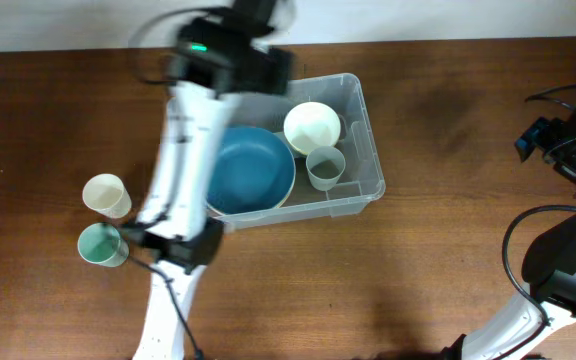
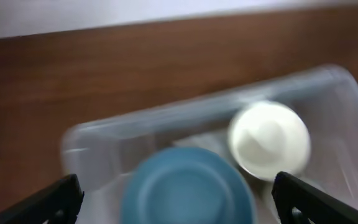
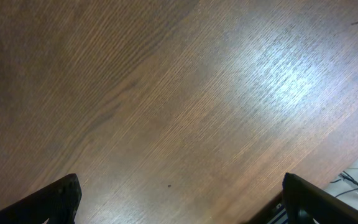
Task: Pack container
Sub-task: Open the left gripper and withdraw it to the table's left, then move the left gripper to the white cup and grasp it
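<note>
Container (image 1: 366,120): clear plastic, rectangular, rounded corners, sited centre-rear on the wood-grain table (image 1: 448,260). Inside: round blue dish (image 1: 253,172), white bowl (image 1: 312,126), translucent cup (image 1: 325,168). Outside, well apart: cream cup (image 1: 106,195), green cup (image 1: 100,244). Left gripper (image 2: 178,202) above container, jaws wide, empty. Right gripper (image 3: 179,202) over bare wood, jaws wide, empty

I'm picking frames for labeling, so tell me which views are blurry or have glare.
Left wrist view: motion blur smears the container, blue bowl and white bowl. Overhead view: mostly sharp, only the wrist end of the left arm is blurred. Right wrist view: crisp wood grain, bright glare on the table toward the upper right.
</note>
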### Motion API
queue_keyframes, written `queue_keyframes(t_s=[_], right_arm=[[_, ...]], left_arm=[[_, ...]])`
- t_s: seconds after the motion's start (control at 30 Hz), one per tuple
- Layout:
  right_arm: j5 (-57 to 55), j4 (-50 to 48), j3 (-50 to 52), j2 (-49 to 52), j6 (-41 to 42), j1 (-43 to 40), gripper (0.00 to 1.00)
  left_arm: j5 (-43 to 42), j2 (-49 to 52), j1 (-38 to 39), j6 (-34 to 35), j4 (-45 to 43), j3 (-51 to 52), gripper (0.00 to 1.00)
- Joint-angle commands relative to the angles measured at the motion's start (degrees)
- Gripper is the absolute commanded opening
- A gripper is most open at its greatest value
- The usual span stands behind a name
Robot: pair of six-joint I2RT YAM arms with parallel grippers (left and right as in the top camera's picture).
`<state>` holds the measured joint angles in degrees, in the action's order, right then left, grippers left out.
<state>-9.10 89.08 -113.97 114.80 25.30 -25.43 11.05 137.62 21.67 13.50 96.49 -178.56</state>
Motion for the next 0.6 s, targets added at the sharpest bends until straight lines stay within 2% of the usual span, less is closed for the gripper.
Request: queue_keyframes(t_s=[0.0,0.07,0.13,0.27,0.4,0.57], right_arm=[[-0.35,0.0,0.2,-0.02,0.48,-0.09,0.99],[-0.35,0.0,0.2,-0.02,0.48,-0.09,0.99],[-0.35,0.0,0.2,-0.02,0.48,-0.09,0.99],[-0.35,0.0,0.2,-0.02,0.48,-0.09,0.99],[-0.35,-0.02,0.2,-0.02,0.48,-0.09,0.99],[-0.35,0.0,0.2,-0.02,0.48,-0.09,0.99]], left_arm=[[-3.78,-9.16,-9.94,3.85,0.22,3.19,0.99],[-5.31,-11.8,-14.1,3.87,0.22,6.86,0.99],[-5.29,-16.15,-21.24,4.13,0.22,15.61,0.99],[-6.62,-20.41,-30.03,4.11,0.22,28.79,0.99],[-11.45,-21.42,-36.22,4.09,0.22,40.41,0.99],[-11.1,-21.4,-40.68,4.28,-1.9,55.08,0.99]])
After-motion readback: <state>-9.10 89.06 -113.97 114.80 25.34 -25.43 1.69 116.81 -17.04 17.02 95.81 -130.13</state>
